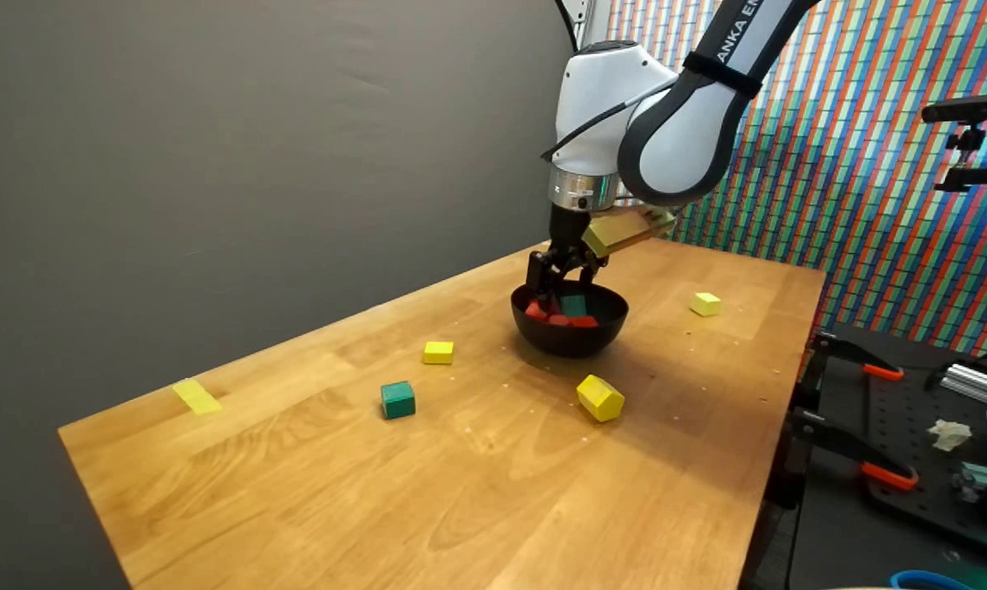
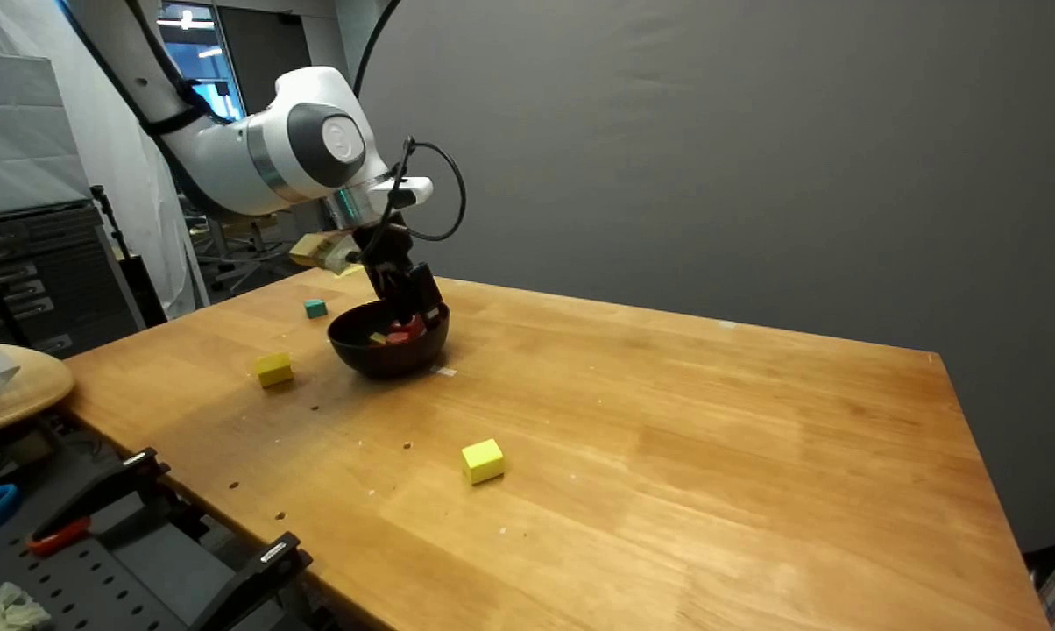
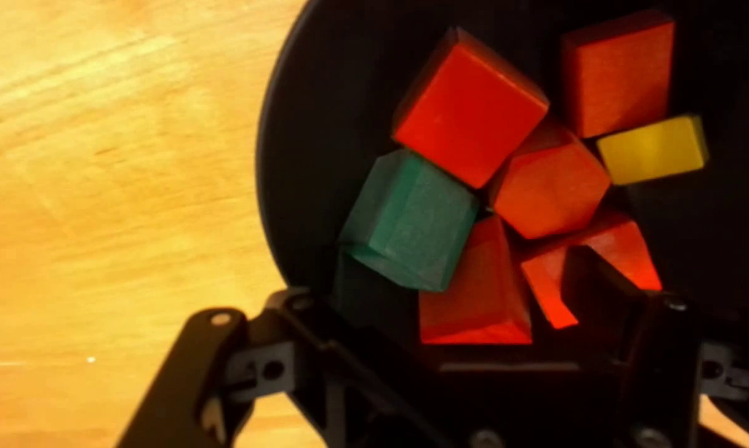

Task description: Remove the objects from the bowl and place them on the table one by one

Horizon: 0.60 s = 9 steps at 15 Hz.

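Observation:
The black bowl (image 1: 571, 340) stands on the wooden table (image 1: 321, 492) and appears in both exterior views. Inside it the wrist view shows several red blocks, a green block (image 3: 412, 224) and a small yellow block (image 3: 654, 149). My gripper (image 3: 471, 278) reaches down into the bowl with its jaws apart, open around a red block (image 3: 480, 286). Dark space separates that block from the right finger; the left side is too dark to tell touching from apart. The right finger partly covers another red block (image 3: 626, 252).
Around the bowl on the table lie a green block (image 1: 398, 400), a yellow block (image 1: 438, 353), a larger yellow block (image 1: 600, 398) and a yellow cube (image 2: 484, 462). A flat yellow tape strip (image 1: 197, 396) marks the edge. Clamps (image 2: 256, 574) grip a side edge; a grey wall borders another.

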Each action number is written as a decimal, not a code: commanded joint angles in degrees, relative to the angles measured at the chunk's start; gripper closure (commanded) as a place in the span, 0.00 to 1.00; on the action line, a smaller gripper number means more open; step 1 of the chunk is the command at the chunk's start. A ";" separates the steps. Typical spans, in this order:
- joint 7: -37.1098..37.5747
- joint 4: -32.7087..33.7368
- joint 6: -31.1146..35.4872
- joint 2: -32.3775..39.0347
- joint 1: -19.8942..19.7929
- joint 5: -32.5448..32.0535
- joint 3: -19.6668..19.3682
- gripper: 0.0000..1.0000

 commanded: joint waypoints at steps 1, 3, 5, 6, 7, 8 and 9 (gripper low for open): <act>2.70 2.42 -0.68 2.36 1.25 -3.42 0.92 0.08; 1.79 2.49 -0.10 3.04 0.00 -1.90 3.60 0.09; 1.07 2.31 -0.02 3.60 -1.20 -0.68 5.65 0.13; 0.73 2.10 -0.01 3.85 -1.92 -0.01 6.74 0.16; 0.58 1.85 -0.04 4.16 -2.51 0.52 7.49 0.22; 0.60 1.73 -0.03 4.44 -2.77 0.63 7.88 0.22; 0.67 1.77 -0.06 4.62 -2.97 0.71 8.23 0.27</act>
